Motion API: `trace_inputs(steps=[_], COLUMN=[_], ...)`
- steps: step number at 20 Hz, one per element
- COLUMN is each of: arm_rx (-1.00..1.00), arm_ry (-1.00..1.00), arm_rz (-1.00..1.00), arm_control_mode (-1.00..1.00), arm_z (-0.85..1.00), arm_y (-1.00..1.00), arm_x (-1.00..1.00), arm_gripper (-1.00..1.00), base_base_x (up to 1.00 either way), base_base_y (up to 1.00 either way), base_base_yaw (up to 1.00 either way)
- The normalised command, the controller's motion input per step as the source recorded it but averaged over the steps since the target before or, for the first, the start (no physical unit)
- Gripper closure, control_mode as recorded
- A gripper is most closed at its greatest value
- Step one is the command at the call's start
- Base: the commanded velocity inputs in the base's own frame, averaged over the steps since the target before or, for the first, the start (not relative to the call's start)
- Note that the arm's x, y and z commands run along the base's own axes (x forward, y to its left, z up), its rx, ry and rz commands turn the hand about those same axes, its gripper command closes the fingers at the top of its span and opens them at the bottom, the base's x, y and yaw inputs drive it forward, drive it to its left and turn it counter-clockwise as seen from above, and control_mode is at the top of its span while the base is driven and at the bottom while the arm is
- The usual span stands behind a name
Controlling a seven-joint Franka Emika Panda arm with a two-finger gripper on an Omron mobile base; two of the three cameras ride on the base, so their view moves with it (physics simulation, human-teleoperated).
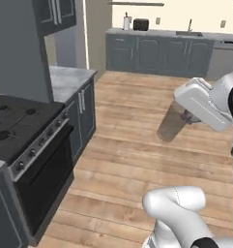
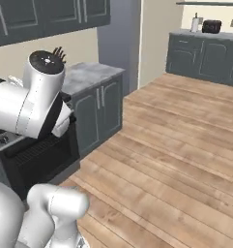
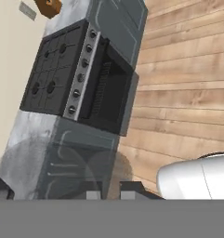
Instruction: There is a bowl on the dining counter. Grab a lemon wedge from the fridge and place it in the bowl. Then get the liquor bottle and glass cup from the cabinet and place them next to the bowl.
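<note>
The glass cup (image 1: 172, 122) is a grey see-through tumbler that hangs above the wooden floor, tilted, at the end of my white hand. My gripper (image 1: 187, 116) is shut on it. In the hand view the glass cup (image 3: 102, 169) shows as a faint grey round shade just beyond my gripper (image 3: 108, 194), whose dark fingertips (image 3: 129, 189) stand close together. The bowl, the dining counter, the fridge and the liquor bottle are out of view.
A black stove (image 1: 21, 121) with its oven (image 3: 106, 88) stands to the left, with grey base cabinets (image 1: 84, 114) beside it and shut upper cabinets (image 2: 50, 14) above. A far wall counter (image 1: 161, 48) carries a toaster (image 1: 140, 24). Wooden floor (image 1: 137, 160) lies open ahead.
</note>
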Motion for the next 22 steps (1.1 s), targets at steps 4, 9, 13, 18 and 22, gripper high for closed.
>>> trace_inputs(steps=[4,9,13,18,22], arm_rx=[0.00,0.00,0.00,0.00,0.00], arm_ry=[0.00,0.00,0.00,0.00,0.00], arm_rz=[0.00,0.00,0.00,0.00,0.00], arm_control_mode=[1.00,1.00,1.00,1.00,1.00], arm_z=[0.00,0.00,0.00,0.00,0.00], arm_y=[0.00,0.00,0.00,0.00,0.00], arm_x=[0.00,0.00,0.00,0.00,0.00], arm_gripper=[1.00,1.00,1.00,1.00,1.00], base_base_x=[0.61,0.99,1.00,1.00,1.00], base_base_y=[-0.59,-0.29,0.00,0.00,0.00], base_base_yaw=[-0.55,-0.36,-0.26,-0.25,-0.27])
